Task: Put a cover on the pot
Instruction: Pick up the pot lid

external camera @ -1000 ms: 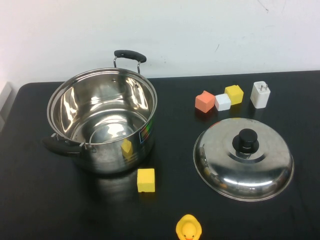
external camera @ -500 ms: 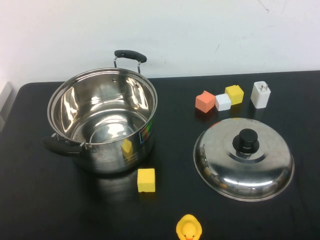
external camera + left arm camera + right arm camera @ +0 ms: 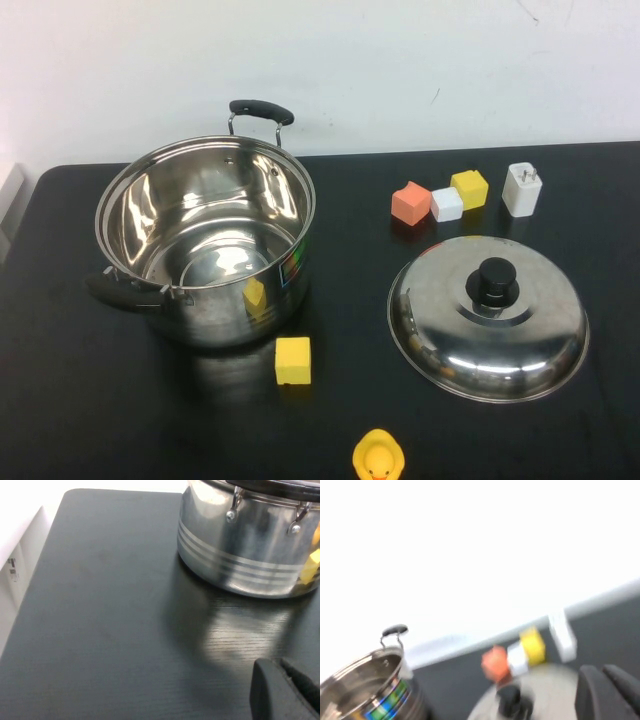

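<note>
On the black bench (image 3: 60,400), the large shiny stainless-steel pot (image 3: 205,245) stands uncovered at the left, well apart from the domed steel lid with a black knob (image 3: 487,318) at the right. The left end effector (image 3: 285,690) hovers near the pot; the right end effector (image 3: 610,690) is in front of the lid. Neither is spread.

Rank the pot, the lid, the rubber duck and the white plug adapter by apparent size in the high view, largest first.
1. pot
2. lid
3. and 4. rubber duck and white plug adapter: alike; the duck is cut off and nearer, so unranked.

Neither the left gripper nor the right gripper appears in that view.
</note>
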